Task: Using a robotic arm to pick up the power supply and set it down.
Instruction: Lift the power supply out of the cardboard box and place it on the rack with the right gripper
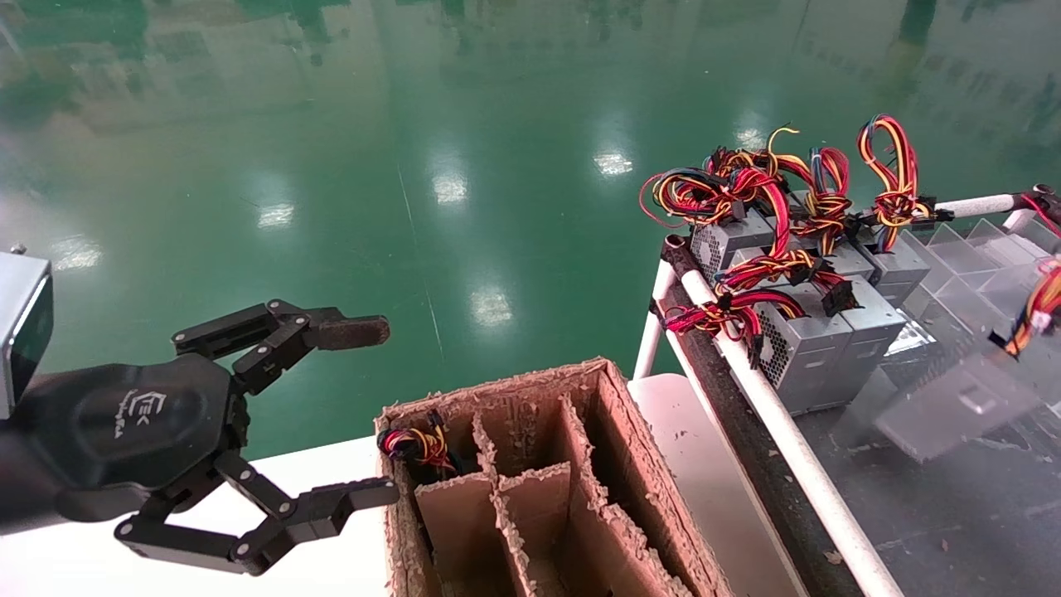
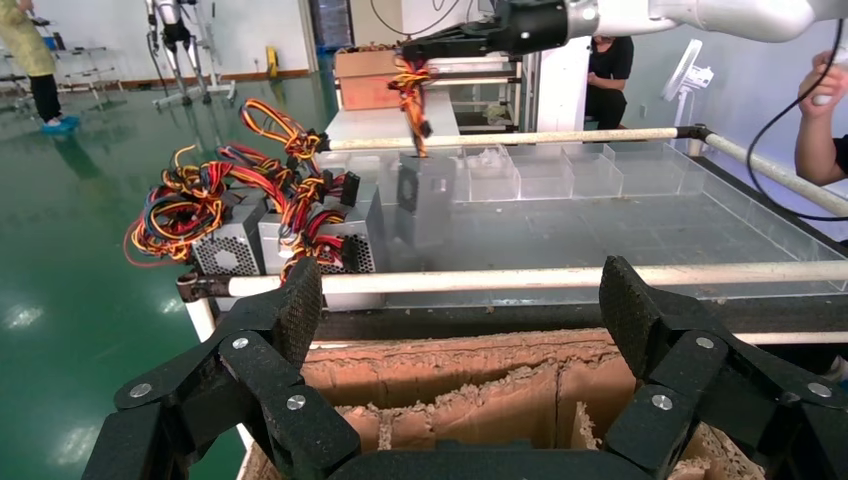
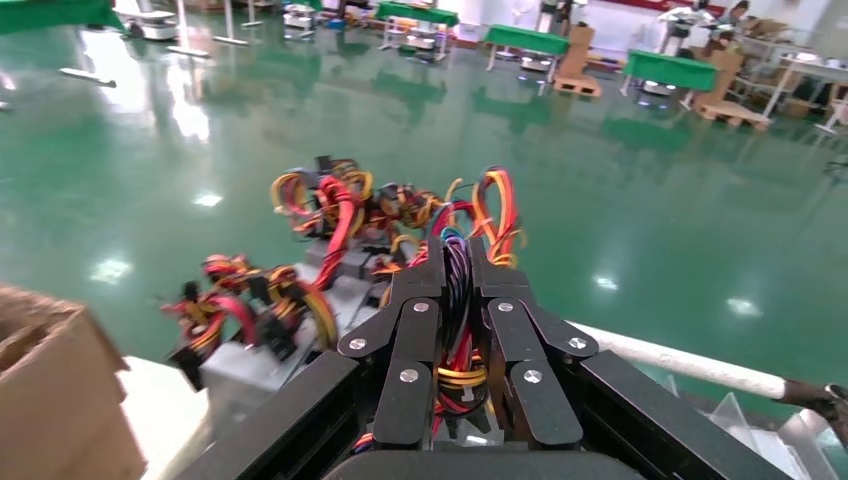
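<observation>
My right gripper [image 3: 455, 262] is shut on the red, yellow and black wire bundle [image 3: 457, 330] of a power supply. In the left wrist view the white robotic arm [image 2: 700, 14] reaches in from above, and the grey power supply [image 2: 424, 198] hangs by its wires [image 2: 411, 85] over the rack. The head view shows that box blurred [image 1: 953, 406], with its wires [image 1: 1036, 313] at the right edge. My left gripper [image 1: 365, 414] [image 2: 465, 300] stands open and holds nothing, just left of a divided cardboard box [image 1: 613, 464] [image 2: 440, 375].
Several more power supplies [image 1: 808, 336] [image 2: 240, 245] with tangled wires stand in the rack's near corner behind a white rail [image 1: 787, 439]. Clear plastic dividers [image 2: 560, 175] fill the rack's far side. One box cell holds a wire bundle [image 1: 414, 444]. A person's arm [image 2: 822, 120] is beside the rack.
</observation>
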Robot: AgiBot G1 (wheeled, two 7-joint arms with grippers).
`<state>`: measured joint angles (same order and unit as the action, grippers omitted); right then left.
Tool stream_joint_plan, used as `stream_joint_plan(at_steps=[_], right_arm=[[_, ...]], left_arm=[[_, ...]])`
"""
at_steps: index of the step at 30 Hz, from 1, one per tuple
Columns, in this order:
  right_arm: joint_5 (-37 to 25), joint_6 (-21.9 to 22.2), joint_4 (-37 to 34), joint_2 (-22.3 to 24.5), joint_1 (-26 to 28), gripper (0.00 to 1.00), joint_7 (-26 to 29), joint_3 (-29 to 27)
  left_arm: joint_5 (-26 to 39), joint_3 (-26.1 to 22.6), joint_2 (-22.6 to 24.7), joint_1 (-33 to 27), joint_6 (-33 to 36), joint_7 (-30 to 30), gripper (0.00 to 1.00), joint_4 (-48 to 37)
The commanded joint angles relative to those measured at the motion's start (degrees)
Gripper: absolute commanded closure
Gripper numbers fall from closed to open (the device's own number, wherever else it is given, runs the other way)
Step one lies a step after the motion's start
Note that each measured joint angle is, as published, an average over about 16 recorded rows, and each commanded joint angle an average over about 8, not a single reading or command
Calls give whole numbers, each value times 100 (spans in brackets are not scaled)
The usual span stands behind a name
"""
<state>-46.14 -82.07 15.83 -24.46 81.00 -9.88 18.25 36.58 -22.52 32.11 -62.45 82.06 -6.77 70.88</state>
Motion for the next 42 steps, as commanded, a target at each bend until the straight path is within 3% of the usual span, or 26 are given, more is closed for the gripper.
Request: stream_joint_plan(at_steps=[1, 5, 12, 32, 34, 40, 42], right_arm=[[-112, 194, -113, -113, 195, 100, -34, 48], [-317, 532, -254, -408, 574, 100, 55, 165], [-721, 692, -417, -748, 1042, 100, 90, 426], [-1165, 386, -1011, -1128, 1519, 100, -43, 733], [-1189, 376, -1053, -1160, 1547, 91, -58, 749], [-1251, 460, -1219, -1256, 1612, 17, -56, 791], [-1264, 500, -1273, -1280, 1628, 1, -48, 799]], left_arm=[[0, 0, 0, 0, 0, 0, 0, 0], [0, 0, 0, 0, 0, 0, 0, 0], [0, 0, 0, 0, 0, 0, 0, 0], [0, 0, 0, 0, 0, 0, 0, 0], [0, 0, 0, 0, 0, 0, 0, 0], [0, 0, 0, 0, 0, 0, 0, 0], [0, 0, 0, 0, 0, 0, 0, 0]])
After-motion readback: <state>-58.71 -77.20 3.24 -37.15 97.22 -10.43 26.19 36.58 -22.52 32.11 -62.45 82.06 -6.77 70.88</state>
